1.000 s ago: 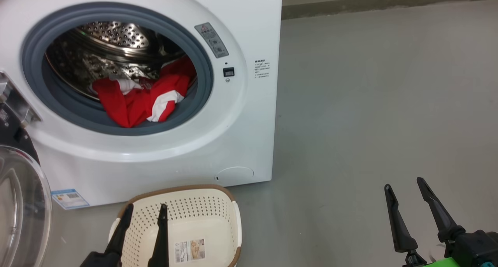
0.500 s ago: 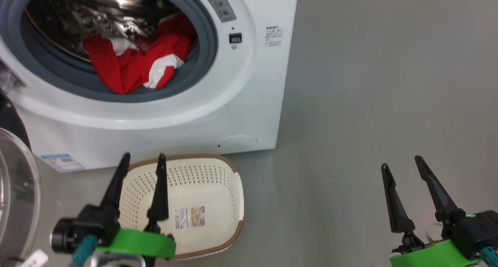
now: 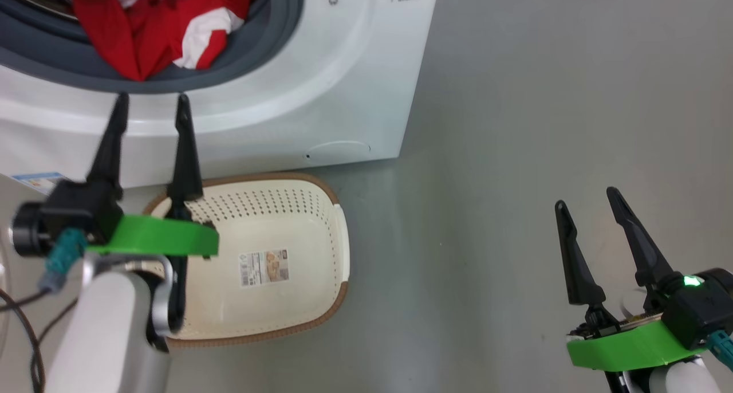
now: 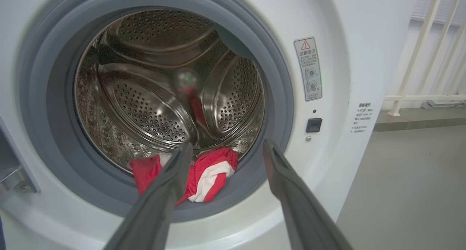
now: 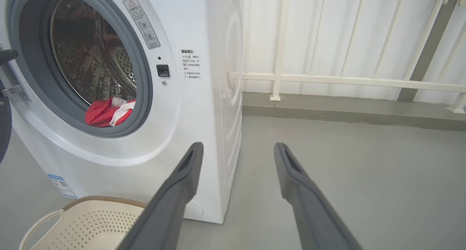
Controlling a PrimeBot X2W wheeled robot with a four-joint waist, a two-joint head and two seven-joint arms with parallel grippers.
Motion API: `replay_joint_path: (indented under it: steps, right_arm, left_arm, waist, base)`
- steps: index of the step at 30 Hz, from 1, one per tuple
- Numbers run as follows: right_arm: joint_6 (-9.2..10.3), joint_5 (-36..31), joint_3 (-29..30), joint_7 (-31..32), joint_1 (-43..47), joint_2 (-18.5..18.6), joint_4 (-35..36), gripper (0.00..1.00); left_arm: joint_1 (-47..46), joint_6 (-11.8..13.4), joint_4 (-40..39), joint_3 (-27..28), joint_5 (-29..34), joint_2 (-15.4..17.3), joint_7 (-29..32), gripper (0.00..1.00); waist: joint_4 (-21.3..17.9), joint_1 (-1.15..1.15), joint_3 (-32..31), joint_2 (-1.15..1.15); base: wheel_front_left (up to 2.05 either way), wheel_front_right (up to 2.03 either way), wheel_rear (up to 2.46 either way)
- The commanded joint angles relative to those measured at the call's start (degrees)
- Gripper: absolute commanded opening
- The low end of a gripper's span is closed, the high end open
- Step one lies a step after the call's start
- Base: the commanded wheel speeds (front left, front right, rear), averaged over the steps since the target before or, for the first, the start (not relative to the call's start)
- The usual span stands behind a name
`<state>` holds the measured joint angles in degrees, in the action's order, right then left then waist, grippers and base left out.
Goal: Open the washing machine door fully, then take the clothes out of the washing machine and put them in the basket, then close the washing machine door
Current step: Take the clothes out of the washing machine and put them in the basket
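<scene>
Since the drum mouth stands uncovered, I judge the step in hand to be the reach for the clothes (image 4: 207, 170), which lie in a red-and-white heap at the near bottom of the drum, spilling onto the grey gasket (image 4: 47, 108). My left end effector (image 3: 152, 98) hovers in front of the washing machine (image 3: 343, 66), just below the opening, released, its two fingers spread and holding nothing. In the left wrist view the heap sits right behind the left finger.

To do this well, I would keep the fingers apart, carry them over the gasket lip without scraping it, and come down on a thick fold, not a thin edge. I would clench only once fabric fills the gap. Then I would lift high enough that the trailing cloth clears the rubber before swinging down to the basket (image 3: 342, 290), which stands on the floor touching or just beside the washer's front, below the opening. Loose fabric may drag or snag.

My right end effector (image 3: 585, 198) hangs well to the right over bare floor, also released and empty. A dark edge at the left of the right wrist view looks like the washing machine door (image 5: 3, 129).

My count: one washer, one basket with one paper label (image 3: 263, 268), two end effectors, one heap. How many garments it holds I cannot tell.
</scene>
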<state>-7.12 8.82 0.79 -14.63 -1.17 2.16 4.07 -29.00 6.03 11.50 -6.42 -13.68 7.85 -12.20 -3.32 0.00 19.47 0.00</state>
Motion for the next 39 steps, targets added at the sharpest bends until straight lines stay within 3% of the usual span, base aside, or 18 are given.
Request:
replay_joint_path:
  steps: [1, 29, 39]
  right_arm:
    - [-0.36, -0.2, -1.6, -0.4, -1.6, 0.7, 1.4, 1.00]
    - [-0.36, -0.2, -5.1, -0.4, -7.1, 0.7, 0.8, 1.00]
    - [-0.36, -0.2, -7.1, -0.4, -7.0, 0.7, -0.3, 1.00]
  left_arm:
    - [-2.2, -0.2, -0.6, 2.2, -0.2, 1.9, -0.2, 1.00]
    - [-31.6, -1.6, 28.1, 5.9, -1.5, 10.8, -1.2, 1.00]
    - [-39.5, 0.1, 41.6, 4.5, 0.5, 14.7, 2.6, 1.00]
  waist:
    - [-1.0, 0.00, 2.5, 0.00]
    - [-6.3, 0.00, 14.3, 0.00]
    - [-9.4, 0.00, 14.7, 0.00]
  base:
    - [0.00, 0.00, 0.00]
    - [0.00, 0.00, 0.00]
    - [0.00, 0.00, 0.00]
